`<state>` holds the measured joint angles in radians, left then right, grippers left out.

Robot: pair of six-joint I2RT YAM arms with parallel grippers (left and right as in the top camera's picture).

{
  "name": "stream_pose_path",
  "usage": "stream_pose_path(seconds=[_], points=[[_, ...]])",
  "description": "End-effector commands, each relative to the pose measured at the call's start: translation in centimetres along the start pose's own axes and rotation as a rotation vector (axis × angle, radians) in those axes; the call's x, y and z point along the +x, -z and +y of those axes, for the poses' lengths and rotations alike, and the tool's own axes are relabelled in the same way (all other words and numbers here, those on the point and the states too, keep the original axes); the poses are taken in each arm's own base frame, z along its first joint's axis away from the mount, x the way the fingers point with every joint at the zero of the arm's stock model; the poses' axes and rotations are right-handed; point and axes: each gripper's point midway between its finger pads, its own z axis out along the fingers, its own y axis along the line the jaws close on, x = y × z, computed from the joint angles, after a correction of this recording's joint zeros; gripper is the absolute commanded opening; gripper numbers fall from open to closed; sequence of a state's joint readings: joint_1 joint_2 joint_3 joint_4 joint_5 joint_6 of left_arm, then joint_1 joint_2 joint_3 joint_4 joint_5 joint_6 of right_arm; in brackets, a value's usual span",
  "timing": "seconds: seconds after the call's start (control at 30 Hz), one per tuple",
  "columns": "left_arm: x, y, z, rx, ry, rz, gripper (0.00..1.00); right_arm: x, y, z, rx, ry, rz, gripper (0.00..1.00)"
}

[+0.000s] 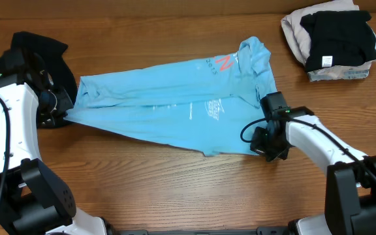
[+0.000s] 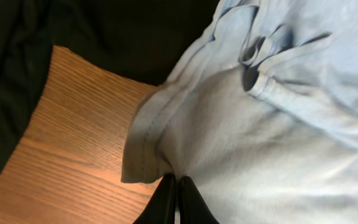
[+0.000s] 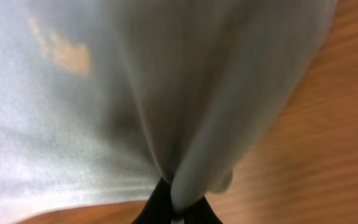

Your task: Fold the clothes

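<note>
Item: one light blue T-shirt (image 1: pixel 168 104), soft cotton knit, lying across the middle of the wooden desk (image 1: pixel 175 196). It is drawn into a long wedge with shallow lengthwise wrinkles, with white lettering and a red-orange mark toward its right end and a stitched hem at its left end. At that hem the left gripper (image 2: pixel 176 186) has its fingers pressed together on the cloth, pulling the shirt to a point. At the shirt's near right edge the right gripper (image 3: pixel 174 205) pinches a ridge of fabric (the cloth tents up from the closed fingers). Step in hand, by judgement: both ends seized, ready for stretching flat before a first fold. The next move likely calls for even tension from both sides, since limp knit bunches readily. Also present: black garment (image 1: pixel 38 49) off the shirt's left end, and a stack of folded clothes (image 1: pixel 331 39), beige and black, beyond its right end.
</note>
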<state>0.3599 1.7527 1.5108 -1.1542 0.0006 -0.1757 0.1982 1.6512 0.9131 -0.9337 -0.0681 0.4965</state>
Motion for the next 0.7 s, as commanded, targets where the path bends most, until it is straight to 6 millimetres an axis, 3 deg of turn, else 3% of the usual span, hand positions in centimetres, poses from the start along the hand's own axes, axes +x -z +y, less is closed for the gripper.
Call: stream_pose_path(seconds=[0.0, 0.13, 0.2, 0.3, 0.5, 0.53, 0.6, 0.63, 0.67], points=[[-1.8, 2.8, -0.3, 0.001, -0.033, -0.07, 0.04, -0.5, 4.8, -0.3, 0.002, 0.016, -0.038, 0.04], [-2.3, 4.6, -0.4, 0.004, -0.051, -0.087, 0.04, 1.2, 9.3, -0.7, 0.022, 0.102, 0.01, 0.04], [-2.5, 4.9, -0.5, 0.004, -0.055, -0.095, 0.04, 0.8, 10.7, -0.3, 0.012, 0.132, -0.006, 0.04], [-2.8, 4.8, -0.6, 0.007, -0.056, -0.107, 0.04, -1.7, 11.7, 1.3, -0.04, 0.16, -0.108, 0.04], [-4.6, 4.2, -1.1, 0.023, -0.057, -0.181, 0.04, -9.5, 11.8, 6.1, -0.171, 0.21, -0.381, 0.05], [-4.8, 4.2, -1.1, 0.025, -0.057, -0.191, 0.04, -10.7, 11.7, 6.8, -0.19, 0.213, -0.418, 0.15], [-5.2, 4.3, -1.3, 0.028, -0.06, -0.209, 0.04, -12.3, 11.4, 7.7, -0.212, 0.215, -0.46, 0.78], [-5.4, 4.3, -1.4, 0.03, -0.062, -0.216, 0.04, -12.6, 11.3, 7.9, -0.216, 0.215, -0.466, 0.94], [-5.4, 4.3, -1.5, 0.031, -0.064, -0.219, 0.04, -12.5, 11.2, 7.9, -0.217, 0.205, -0.459, 1.0]])
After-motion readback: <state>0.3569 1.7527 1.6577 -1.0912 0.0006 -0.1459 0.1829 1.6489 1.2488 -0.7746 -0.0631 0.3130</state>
